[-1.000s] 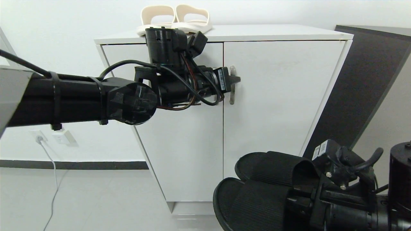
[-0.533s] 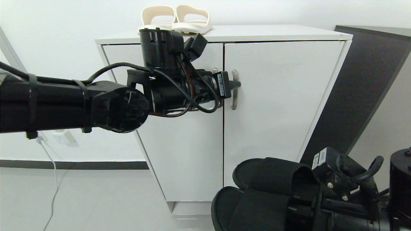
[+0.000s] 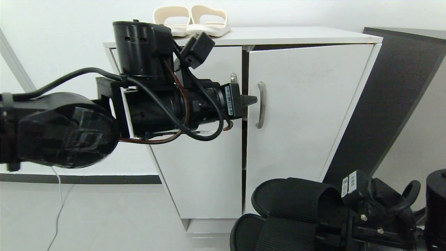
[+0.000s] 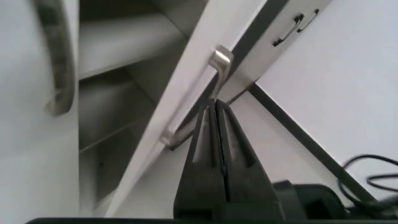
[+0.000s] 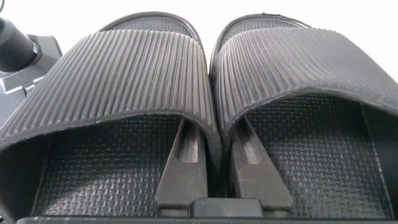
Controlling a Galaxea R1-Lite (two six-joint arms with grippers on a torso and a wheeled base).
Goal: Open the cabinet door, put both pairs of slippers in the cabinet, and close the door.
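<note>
Head view: the cabinet [image 3: 296, 35] stands with its right-hand door [image 3: 306, 104] a little ajar, and a dark gap separates it from the shut left-hand door [image 3: 198, 167]. The left gripper [image 3: 253, 100] has its fingers pressed flat together with nothing between them, and its tip is at the door's handle [image 3: 260, 104]. Whether it hooks behind the bar cannot be told. The left wrist view looks through the gap to a bare shelf [image 4: 118, 43] inside. The right gripper [image 5: 217, 168] hangs low in front of the cabinet and is clamped on the black slippers [image 3: 292, 202], pinching the two inner side walls together so the pair is carried as one. The cream slippers [image 3: 191, 20] lie side by side on the cabinet top, toward its left rear. By this evidence the opening is only begun: the door must swing much wider, both pairs have yet to go in, and the closing comes last. The cabinet is plain white and smooth-faced. Behind it is a white wall [image 3: 69, 21] and below it a pale floor [image 3: 104, 216] with a dark skirting strip [image 3: 87, 179]. A thin cable [image 3: 57, 205] trails down at the left, and a dark panel [image 3: 400, 97] stands at the right.
</note>
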